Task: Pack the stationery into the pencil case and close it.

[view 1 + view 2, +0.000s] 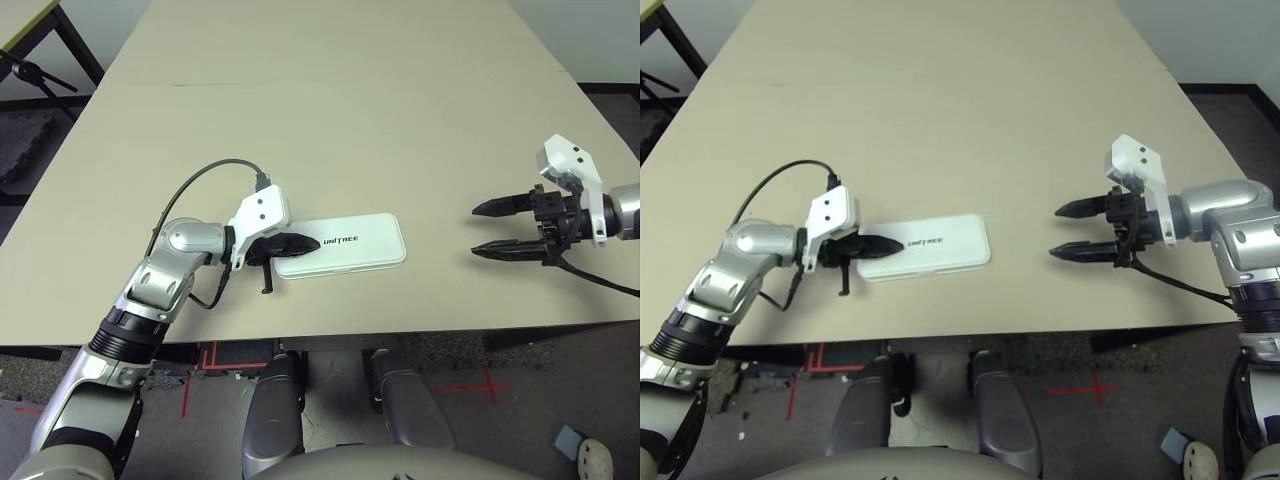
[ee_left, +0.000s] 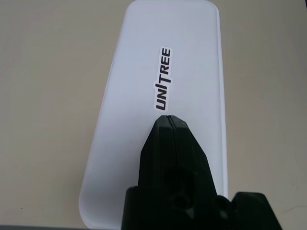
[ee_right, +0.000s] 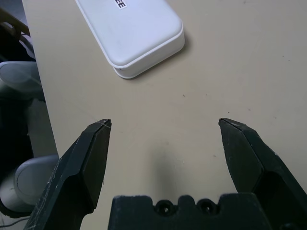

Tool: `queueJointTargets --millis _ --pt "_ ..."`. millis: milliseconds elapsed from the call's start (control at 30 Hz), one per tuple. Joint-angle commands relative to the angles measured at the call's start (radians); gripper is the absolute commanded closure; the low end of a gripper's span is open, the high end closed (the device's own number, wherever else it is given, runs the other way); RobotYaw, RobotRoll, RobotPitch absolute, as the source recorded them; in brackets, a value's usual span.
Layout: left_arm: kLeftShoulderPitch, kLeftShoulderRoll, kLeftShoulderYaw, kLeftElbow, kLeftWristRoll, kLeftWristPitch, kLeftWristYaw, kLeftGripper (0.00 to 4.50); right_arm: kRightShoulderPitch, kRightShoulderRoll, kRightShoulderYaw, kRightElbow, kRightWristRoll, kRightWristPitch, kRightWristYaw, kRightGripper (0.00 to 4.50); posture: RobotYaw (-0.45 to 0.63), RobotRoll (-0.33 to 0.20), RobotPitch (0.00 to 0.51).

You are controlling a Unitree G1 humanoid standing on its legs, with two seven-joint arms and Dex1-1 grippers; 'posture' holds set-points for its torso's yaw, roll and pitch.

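My left tool (image 1: 318,243) is closed, its tips over the lid of the pencil case (image 1: 370,243), which lies shut on the worktop (image 1: 330,130). My right tool (image 1: 474,230) stands open above the worktop, apart from the case.

Far surface: the surface (image 1: 330,120) beyond the case lies bare and wide, room for either arm to pass.
Case top: the left pincer (image 1: 318,244), shut, lies over the left part of the white case (image 1: 370,242) and blocks access there from above; the right part of the lid is uncovered.
Case to right pincer: bare strip between the case and the open right pincer (image 1: 476,230), no obstacle.
Between right fingers: empty gap.
Near edge: narrow bare strip in front of the case.
Left side: forearm (image 1: 160,280) and looping black cable (image 1: 185,187) obstruct passage.
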Motion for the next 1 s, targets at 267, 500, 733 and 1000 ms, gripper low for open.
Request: queueJointTargets --millis 267,500,733,1000 --pt "0.022 -0.196 0.339 0.022 -0.295 0.126 0.225 2.75 0.005 0.178 -0.113 0.06 0.032 -0.121 -0.222 0.0 -0.11 0.0 0.193" --pt "-0.04 -0.27 0.544 0.15 -0.297 0.055 0.511 0.03 -0.059 0.333 -0.242 0.237 -0.003 -0.252 -0.566 0.0 -0.09 0.0 0.196" --pt "-0.111 -0.271 0.658 0.392 -0.197 -0.158 0.783 0.01 -0.129 0.447 -0.383 0.484 -0.072 -0.491 -1.05 0.0 -0.08 0.0 0.198" --pt "-0.115 -0.271 0.687 0.517 -0.159 -0.289 0.912 0.01 -0.118 0.489 -0.398 0.592 -0.121 -0.683 -1.244 0.0 -0.09 0.0 0.2"
